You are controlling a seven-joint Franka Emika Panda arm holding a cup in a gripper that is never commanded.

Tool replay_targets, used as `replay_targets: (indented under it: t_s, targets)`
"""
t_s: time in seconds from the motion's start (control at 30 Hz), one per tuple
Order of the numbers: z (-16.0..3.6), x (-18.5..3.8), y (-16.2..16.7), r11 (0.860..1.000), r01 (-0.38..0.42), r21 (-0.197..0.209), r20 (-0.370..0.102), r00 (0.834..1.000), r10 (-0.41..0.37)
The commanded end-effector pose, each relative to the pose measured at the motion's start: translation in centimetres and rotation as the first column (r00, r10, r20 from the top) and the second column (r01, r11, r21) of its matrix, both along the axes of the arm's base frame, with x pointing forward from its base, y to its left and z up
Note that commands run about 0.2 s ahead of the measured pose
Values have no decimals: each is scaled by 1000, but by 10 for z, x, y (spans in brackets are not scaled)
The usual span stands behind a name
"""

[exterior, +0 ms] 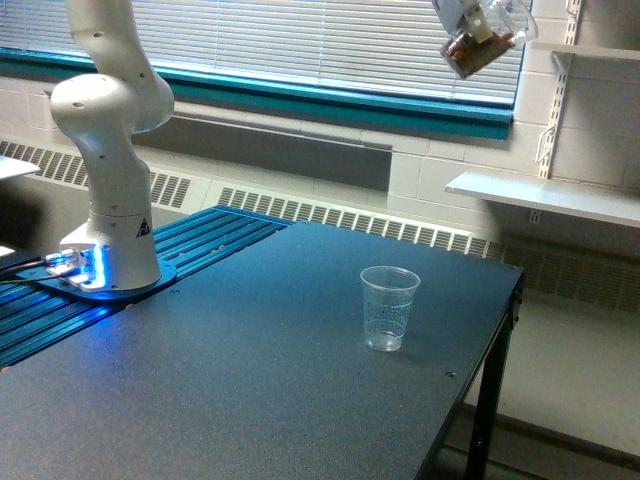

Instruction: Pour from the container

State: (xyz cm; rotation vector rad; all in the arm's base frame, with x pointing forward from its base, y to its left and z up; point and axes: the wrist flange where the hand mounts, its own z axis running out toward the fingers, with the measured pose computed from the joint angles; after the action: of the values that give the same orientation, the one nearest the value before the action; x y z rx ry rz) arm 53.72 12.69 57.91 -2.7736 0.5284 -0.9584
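Note:
At the top right of the exterior view, high above the table, the container (487, 42) hangs tilted: a clear smooth-walled cup with brown material gathered at its lower left end. My gripper (478, 18) is shut on it, mostly cut off by the frame's top edge. Far below, a smaller tapered clear cup (388, 308) with faint lines stands upright and empty on the dark table (250, 380), a little to the left of the point under the container.
The arm's white base (108, 215) with blue lights stands at the table's left on a blue ribbed platform (200, 240). White wall shelves (545, 195) sit at the right. The table's right edge (490, 370) drops to the floor.

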Motion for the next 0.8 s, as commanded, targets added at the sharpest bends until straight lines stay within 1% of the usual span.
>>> replay_targets:
  t_s: [0.03, 0.27, 0.47, 0.53, 0.67, 0.7, 0.8]
  targets:
    - [6, 0, 1, 1000, -20, -20, 17, 1000, 20]
    - [3, -2, 3, 1000, -14, -7, 16, 1000, 14]
    - [-2, -2, -6, 1000, -15, -15, 23, 1000, 16]
    - [-6, -3, -11, 1000, -12, -9, 16, 1000, 12]
    - [-17, -4, -25, 1000, -9, -14, 9, 1000, 9]
    - [-19, -5, -29, 1000, -7, -25, 9, 1000, 7]
    - [-27, -8, -38, 999, 8, -38, 2, 1000, -8]
